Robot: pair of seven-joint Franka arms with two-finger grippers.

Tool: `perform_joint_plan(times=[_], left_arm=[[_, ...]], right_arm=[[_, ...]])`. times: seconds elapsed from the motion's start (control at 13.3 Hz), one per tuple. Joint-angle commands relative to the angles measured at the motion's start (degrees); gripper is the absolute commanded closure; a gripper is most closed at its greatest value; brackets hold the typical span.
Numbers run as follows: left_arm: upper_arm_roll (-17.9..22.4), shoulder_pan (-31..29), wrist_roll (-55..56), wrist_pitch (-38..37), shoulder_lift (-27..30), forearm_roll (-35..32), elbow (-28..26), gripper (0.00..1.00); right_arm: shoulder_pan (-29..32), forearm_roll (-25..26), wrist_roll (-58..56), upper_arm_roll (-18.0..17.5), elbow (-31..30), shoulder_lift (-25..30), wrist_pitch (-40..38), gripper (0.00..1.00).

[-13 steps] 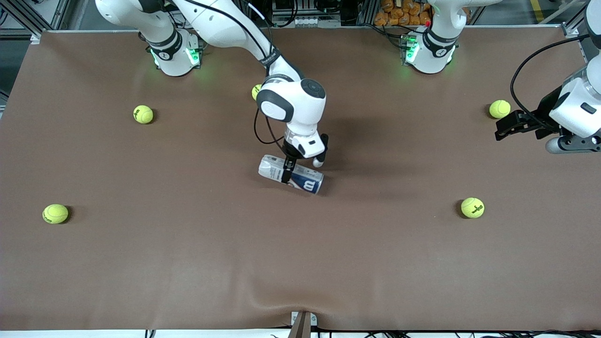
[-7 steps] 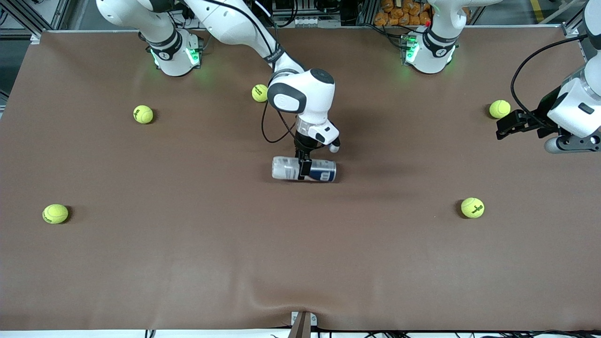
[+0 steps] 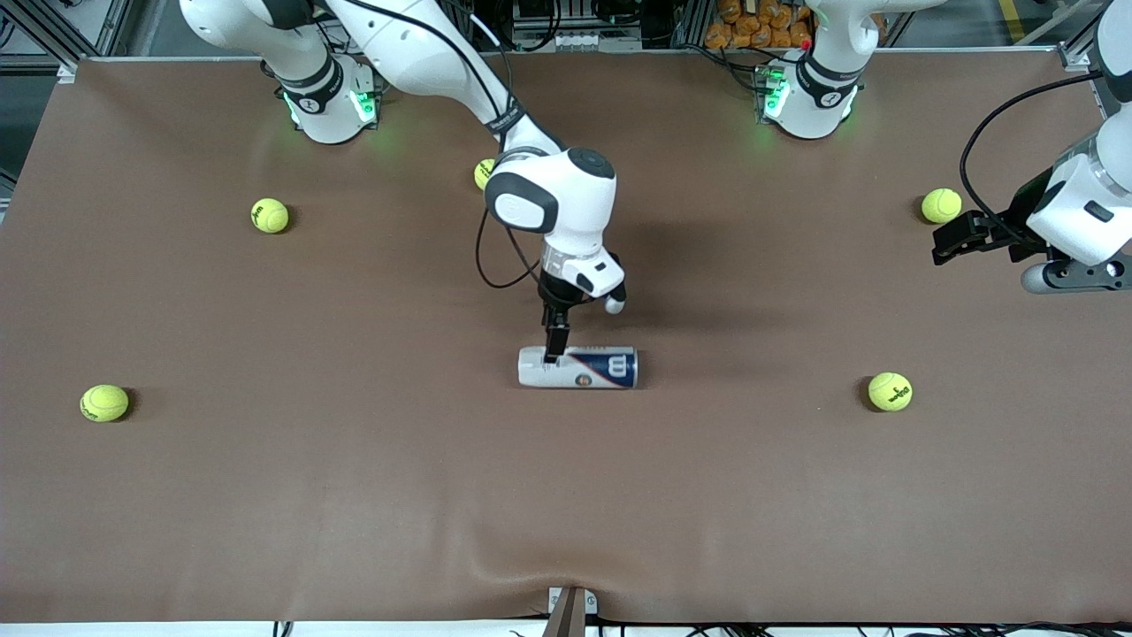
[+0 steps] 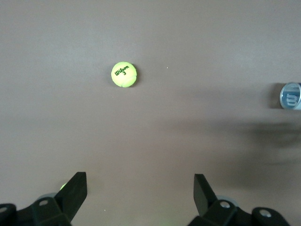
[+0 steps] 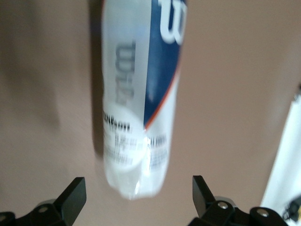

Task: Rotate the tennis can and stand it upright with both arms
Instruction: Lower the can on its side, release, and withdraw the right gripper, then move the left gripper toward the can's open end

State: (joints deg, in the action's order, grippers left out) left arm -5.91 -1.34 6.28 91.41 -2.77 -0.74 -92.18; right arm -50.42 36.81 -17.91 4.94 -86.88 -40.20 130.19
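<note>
The tennis can [image 3: 577, 368] is seen lying on its side near the middle of the desk [image 3: 354, 495], its length running from one arm's end of the desk toward the other. It is a thin clear tube, judged to be light, smooth and apt to roll or slip; its wall would likely dent under a hard squeeze. A hold across the body near the capped end is judged the safest. No balls can be made out inside it, though the label hides most of the interior.

The right gripper [image 3: 555, 347] is held just above the can's white end, with its fingers [image 5: 70, 195] spread wide in the right wrist view and nothing between them. The left gripper [image 3: 953, 241] waits over the left arm's end of the desk, beside a tennis ball [image 3: 941, 205]; its fingers [image 4: 75, 190] are also spread wide and empty.
</note>
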Motion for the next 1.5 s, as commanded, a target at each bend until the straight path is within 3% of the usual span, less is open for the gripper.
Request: perform_joint_plan(times=[0.0,0.22,0.37,0.52,0.75,1.05,1.27,1.42], left_arm=[[-0.2,-0.2,-0.6,-0.9,-0.6,-0.3,0.9,0.0],[0.4,-2.5,-1.1,-0.9,-1.5,7.2,0.7,0.0],[0.2,-2.5,-1.1,-0.9,-2.1,7.9,0.7,0.0],[0.1,-2.5,-1.1,-0.9,-2.0,7.9,0.7,0.0],[0.0,-2.5,-1.0,-0.9,-2.1,7.9,0.7,0.0],[-0.2,-2.9,-1.0,-0.8,-2.8,8.2,0.7,0.0],[-0.2,-2.4,-0.9,-0.4,-5.8,13.6,0.7,0.0],[-0.2,-2.7,-0.9,-0.3,-7.6,19.2,0.7,0.0]], right_arm=[[3.7,0.7,0.2,-0.5,-0.4,5.6,-6.4,0.0],[9.8,-4.3,0.2,-0.5,-0.2,11.8,-12.4,0.0],[15.6,-9.6,0.2,-0.5,0.8,16.2,-16.5,0.0],[21.0,-12.0,0.1,-0.6,4.6,18.0,-22.1,0.0],[28.0,-21.1,0.2,-0.4,12.9,18.4,-35.3,0.0],[32.7,-23.8,2.9,-0.5,16.0,22.6,-42.0,0.0],[33.3,-25.0,14.5,-0.4,16.0,24.3,-47.3,0.0],[33.8,-25.2,16.5,-0.1,15.9,24.9,-48.9,0.0]])
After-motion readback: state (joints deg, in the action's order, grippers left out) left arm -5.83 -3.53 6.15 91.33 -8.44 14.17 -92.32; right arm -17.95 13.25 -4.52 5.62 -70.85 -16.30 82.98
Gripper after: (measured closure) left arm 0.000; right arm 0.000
